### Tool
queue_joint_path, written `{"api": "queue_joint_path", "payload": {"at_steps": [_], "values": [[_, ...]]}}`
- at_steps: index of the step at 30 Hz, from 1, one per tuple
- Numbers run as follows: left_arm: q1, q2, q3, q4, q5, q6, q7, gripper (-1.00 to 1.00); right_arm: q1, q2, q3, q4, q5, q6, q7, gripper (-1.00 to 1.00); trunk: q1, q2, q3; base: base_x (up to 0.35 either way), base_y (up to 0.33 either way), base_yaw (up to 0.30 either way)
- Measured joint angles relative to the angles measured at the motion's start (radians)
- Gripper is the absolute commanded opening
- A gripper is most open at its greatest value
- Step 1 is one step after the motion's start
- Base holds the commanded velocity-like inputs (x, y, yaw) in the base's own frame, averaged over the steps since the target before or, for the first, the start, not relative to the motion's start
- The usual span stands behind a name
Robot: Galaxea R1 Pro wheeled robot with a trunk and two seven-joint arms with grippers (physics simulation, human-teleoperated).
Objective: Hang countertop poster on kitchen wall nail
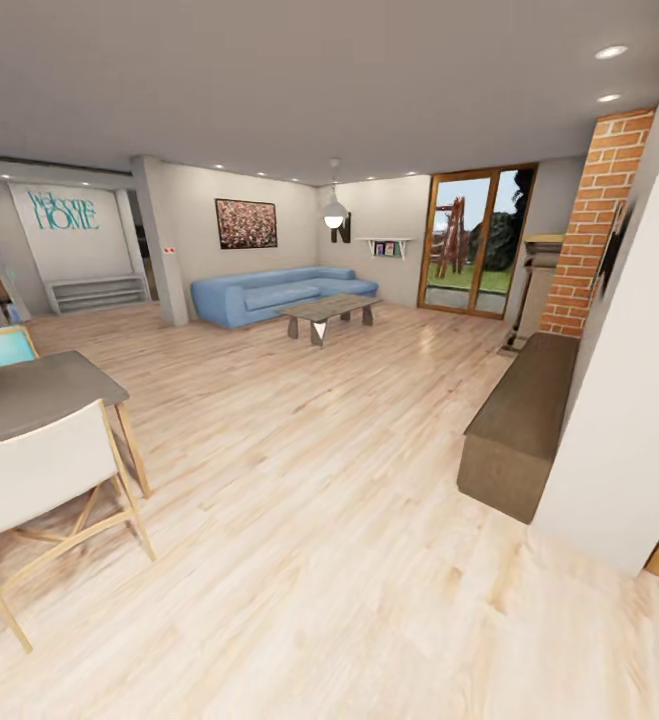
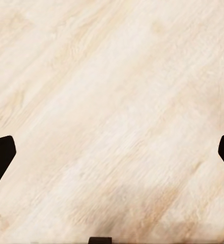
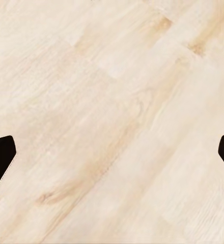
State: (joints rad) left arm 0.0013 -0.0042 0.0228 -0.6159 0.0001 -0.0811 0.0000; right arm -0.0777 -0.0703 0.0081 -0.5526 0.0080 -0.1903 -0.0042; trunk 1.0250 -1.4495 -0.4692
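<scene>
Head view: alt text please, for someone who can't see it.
An open living room with a pale wood floor, a blue sofa and a low coffee table at the far wall, below a framed painting. A grey table with a white chair stands near left; a brown bench lines the right wall.

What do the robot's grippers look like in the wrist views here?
Little shows. Each gripper, left and right, appears as two plain black, angular finger tips at the frame edges, over pale wood floor. No cables or markings visible.

floor pale wood-grain | sofa blue | pillar red brick
</scene>
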Motion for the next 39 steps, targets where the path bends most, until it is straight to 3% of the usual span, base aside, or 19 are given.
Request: {"api": "queue_joint_path", "payload": {"at_steps": [10,22,39], "values": [[0.000,0.000,0.001,0.000,0.000,-0.001,0.000,1.00,0.000,0.000,0.000,0.001,0.000,0.000,0.000,1.00,0.000,0.000,0.000,0.000,-0.026,0.291],[0.000,0.000,0.006,0.000,0.000,0.000,0.000,1.00,0.000,0.000,0.000,0.002,-0.001,-0.001,0.000,1.00,0.000,0.000,0.000,0.000,-0.243,0.182],[0.000,0.001,0.008,0.001,0.001,-0.001,0.000,1.00,0.000,0.002,0.002,0.044,0.000,-0.003,-0.001,1.00,0.000,0.000,0.000,0.000,-0.012,0.290]]}}
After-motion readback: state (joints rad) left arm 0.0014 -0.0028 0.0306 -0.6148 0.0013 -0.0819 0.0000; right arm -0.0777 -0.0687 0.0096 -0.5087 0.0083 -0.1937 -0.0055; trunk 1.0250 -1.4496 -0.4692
